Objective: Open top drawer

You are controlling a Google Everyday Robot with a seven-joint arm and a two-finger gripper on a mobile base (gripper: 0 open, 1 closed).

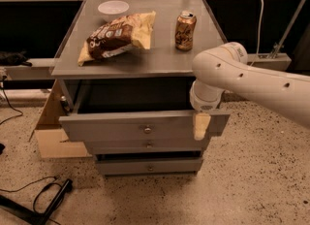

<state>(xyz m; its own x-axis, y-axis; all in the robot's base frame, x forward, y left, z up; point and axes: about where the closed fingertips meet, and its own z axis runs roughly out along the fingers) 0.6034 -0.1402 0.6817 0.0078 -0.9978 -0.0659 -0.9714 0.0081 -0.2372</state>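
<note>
Top drawer (121,127) is pulled out from the grey cabinet (160,61), and you can see the dark space inside it. It is the biggest drawer, right under the cabinet's flat top. The gripper (201,126) is at the top edge of the drawer's front, near the right end. Its pale tip hangs down over the front of the drawer. I cannot tell if the gripper is open or closed. The fat white arm (252,81) comes in from the right side and bends down to the drawer.

A small round knob (147,130) sits in the middle of the drawer's front, to the left of the gripper. Under it are the middle drawer (121,146) and the bottom drawer (174,167), which are not as wide.

On top of the cabinet there is a brown and yellow bag of chips (116,37) lying down. A gold can (185,24) stands to the right of the bag. A white bowl (113,9) sits at the back, behind the bag.

A piece of cardboard (48,132) leans by the left side of the cabinet. Black cables (43,200) lie on the speckled floor (252,185) at the bottom left.
</note>
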